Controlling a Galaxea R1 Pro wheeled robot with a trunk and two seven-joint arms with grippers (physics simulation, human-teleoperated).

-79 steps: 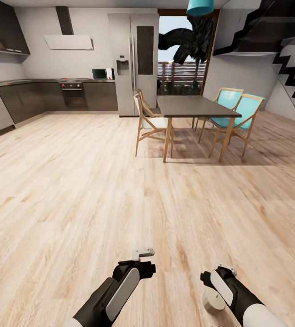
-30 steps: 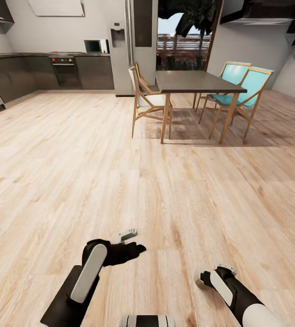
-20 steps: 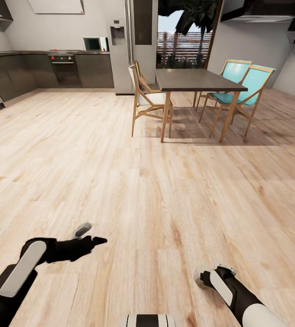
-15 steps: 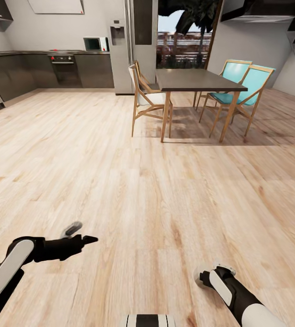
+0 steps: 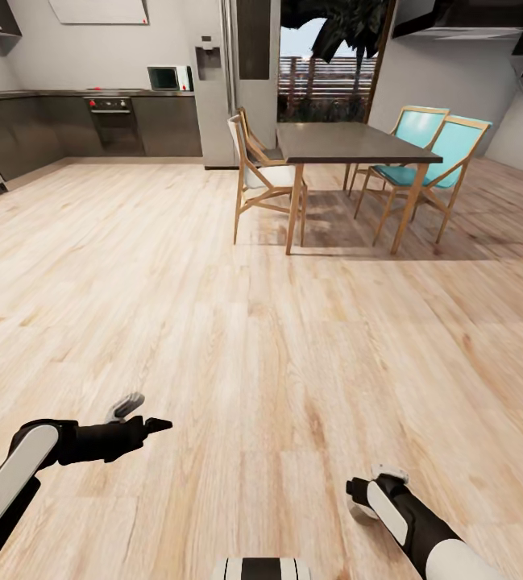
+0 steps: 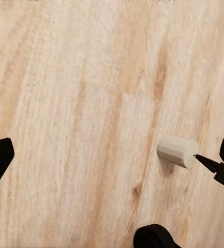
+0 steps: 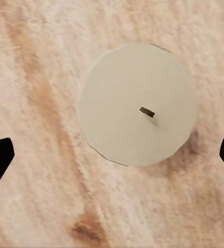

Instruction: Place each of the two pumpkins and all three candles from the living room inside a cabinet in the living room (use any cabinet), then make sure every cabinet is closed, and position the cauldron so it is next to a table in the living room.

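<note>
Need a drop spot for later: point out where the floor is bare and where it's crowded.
Bare: the floor between the left gripper and the dining table, and leftward to the kitchen units. Crowded: chairs flank the table; a candle sits under the right gripper.

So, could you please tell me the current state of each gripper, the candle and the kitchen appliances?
Right gripper, fingers open either side of the candle, not gripping it.
Candle, upright on the floor, wick up, ungrasped.
Left gripper, fingers open, holding nothing.
Fridge, doors shut.
Oven, door shut.
</note>
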